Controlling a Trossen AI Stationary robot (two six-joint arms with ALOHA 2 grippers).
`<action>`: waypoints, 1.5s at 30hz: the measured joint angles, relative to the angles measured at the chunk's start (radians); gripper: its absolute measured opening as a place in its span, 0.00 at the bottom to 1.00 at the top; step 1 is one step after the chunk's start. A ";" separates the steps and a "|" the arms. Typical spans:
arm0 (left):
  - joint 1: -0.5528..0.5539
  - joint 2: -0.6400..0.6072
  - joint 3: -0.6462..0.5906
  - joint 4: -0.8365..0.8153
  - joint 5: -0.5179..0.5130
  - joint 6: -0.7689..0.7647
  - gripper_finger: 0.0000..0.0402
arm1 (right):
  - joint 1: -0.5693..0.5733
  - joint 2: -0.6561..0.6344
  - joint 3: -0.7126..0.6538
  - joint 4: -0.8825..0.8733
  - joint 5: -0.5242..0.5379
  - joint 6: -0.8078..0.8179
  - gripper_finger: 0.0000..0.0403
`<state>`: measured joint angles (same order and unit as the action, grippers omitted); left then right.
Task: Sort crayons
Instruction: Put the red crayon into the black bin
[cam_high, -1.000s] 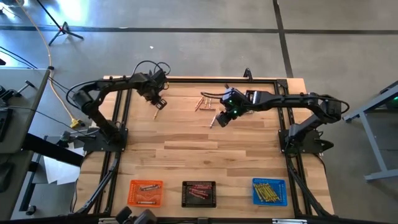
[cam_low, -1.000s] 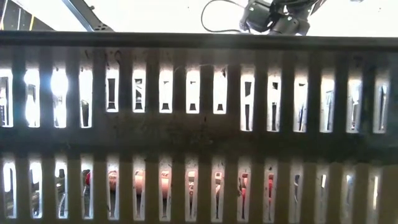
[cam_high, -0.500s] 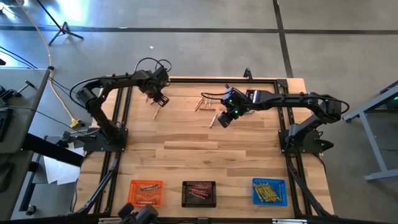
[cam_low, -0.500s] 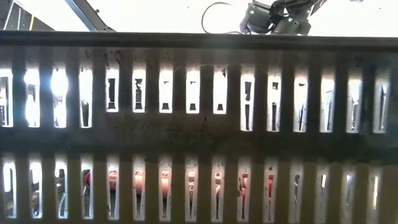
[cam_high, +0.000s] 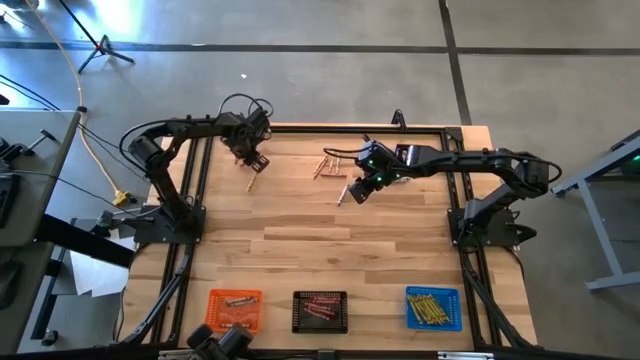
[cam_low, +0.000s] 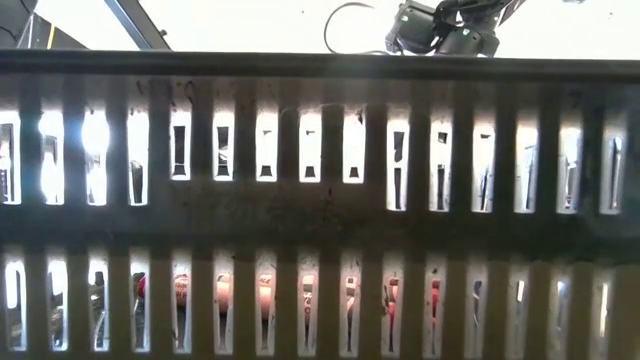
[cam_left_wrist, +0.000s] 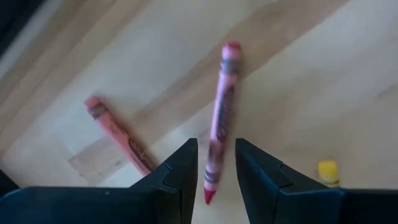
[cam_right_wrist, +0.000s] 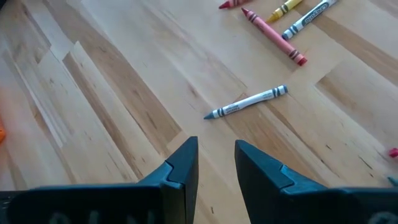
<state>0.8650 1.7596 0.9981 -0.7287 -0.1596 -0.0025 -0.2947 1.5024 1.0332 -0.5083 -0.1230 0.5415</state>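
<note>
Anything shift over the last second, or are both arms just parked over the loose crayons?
Only the left arm: its elbow swung further toward the table's far edge, while the left gripper stayed over the red crayon. The right gripper, loose crayons and trays look unchanged.

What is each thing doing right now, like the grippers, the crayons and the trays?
Left gripper: open, fingers either side of a pink crayon.
Right gripper: open, empty, above the table.
Grey crayon: lying loose.
Orange tray: a few crayons inside.
Black tray: red crayons inside.
Blue tray: yellow crayons inside.
</note>
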 joint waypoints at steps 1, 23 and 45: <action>0.000 0.003 0.000 -0.012 0.000 0.000 0.23 | 0.000 0.000 0.000 0.000 0.000 0.000 0.22; -0.004 -0.022 0.000 -0.116 0.003 0.049 0.00 | 0.005 0.000 0.000 0.013 0.036 0.116 0.22; -0.339 -0.475 0.000 -0.065 0.361 -0.048 0.00 | 0.164 0.000 0.000 0.290 0.078 0.210 0.22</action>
<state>0.5262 1.2847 0.9981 -0.7942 0.2012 -0.0506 -0.1303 1.5028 1.0328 -0.2179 -0.0445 0.7512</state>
